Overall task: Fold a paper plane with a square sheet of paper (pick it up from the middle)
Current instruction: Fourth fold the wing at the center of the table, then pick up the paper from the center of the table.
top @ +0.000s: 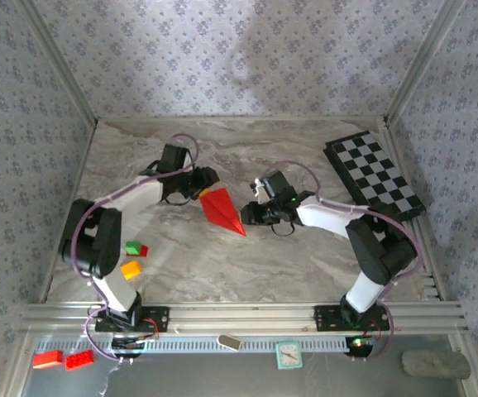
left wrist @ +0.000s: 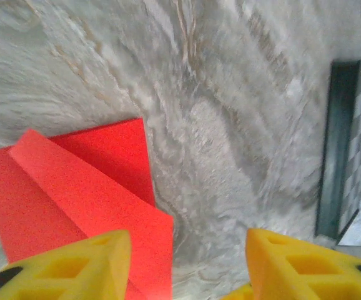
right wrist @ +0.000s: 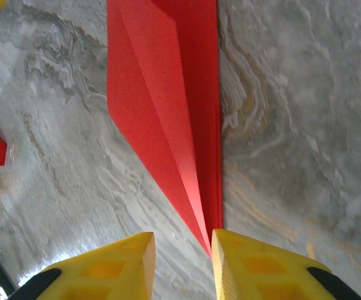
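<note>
Red toy bricks lie on the metal rail at the near left corner, beside the left arm's base. On the marbled table, close to that arm, sit a green-and-red brick and an orange brick. Further right, the left gripper hangs at the wide rear end of the paper plane. Its wrist view shows the yellow fingers spread well apart with bare table between them, pinching nothing. The plane lies flat near the table's middle, a narrow red dart with a centre crease, its nose pointing toward the near right. The right gripper sits at that nose with its fingers slightly parted. The paper tip reaches just into the gap and is not clamped. A black-and-white checkered board lies at the far right.
</note>
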